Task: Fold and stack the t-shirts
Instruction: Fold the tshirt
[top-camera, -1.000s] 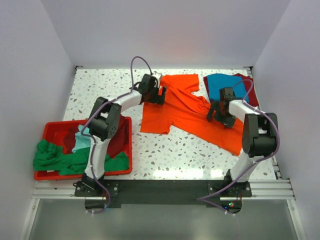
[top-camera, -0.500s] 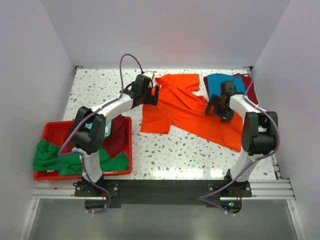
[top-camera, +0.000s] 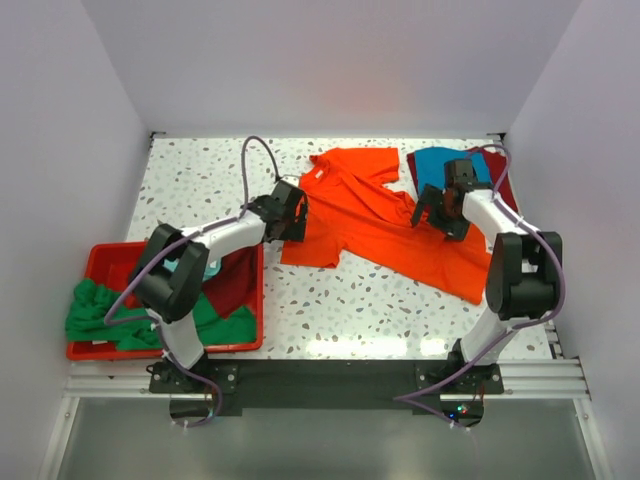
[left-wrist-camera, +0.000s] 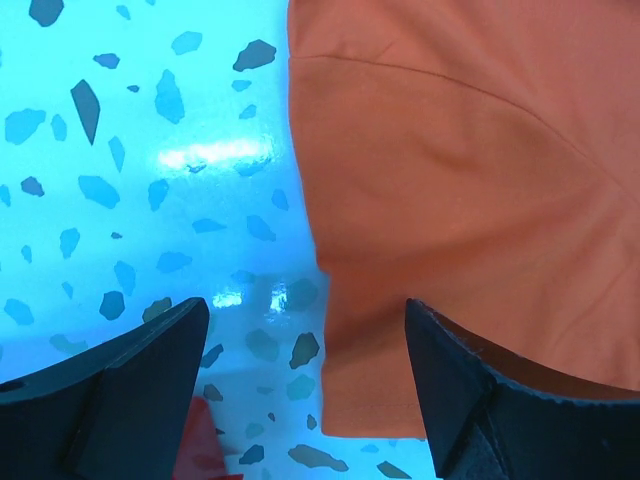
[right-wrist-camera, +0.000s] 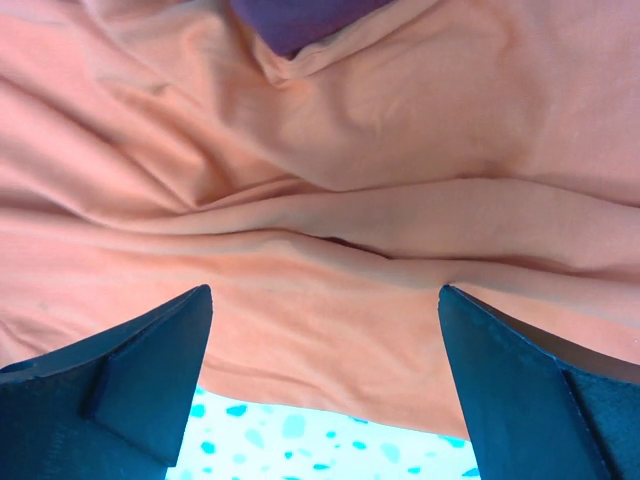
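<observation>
1. While hovering with nothing gripped, both shifted within the last second: left gripper drawn from the far corner of the bright orange short-sleeved cloth t-shirt towards the near side, along its left edge; right gripper pushed a little farther away, onto the crumpled right part.
2. Left fingers standing wide apart and straddling the cloth edge, one over the speckled white table, the other over orange cloth. Nothing pinched yet.
3. Right fingers spread fully wide above a ridge of folds, holding nothing.
4. Meaning for the task, as a judgement only: probably looking for two good grasp places to pull the shirt flat. Folding of this shirt not yet begun.
5. Orange t-shirt lying unfolded and wrinkled in the middle of the table, more towards the far side. Long axis running diagonally, from far-left to near-right. One short sleeve pointing to the far side. Neck end seemingly at far-left and hem at near-right, but not possible to say for sure.
6. At its far-right side, touching it: folded blue t-shirt lying on a dark red t-shirt, likely the stack already started.
7. At near-left, only a narrow gap away: red rectangular plastic bin, heaped with a green shirt hanging over the rim, a light teal shirt and another dark red shirt. All three still to be folded.
</observation>
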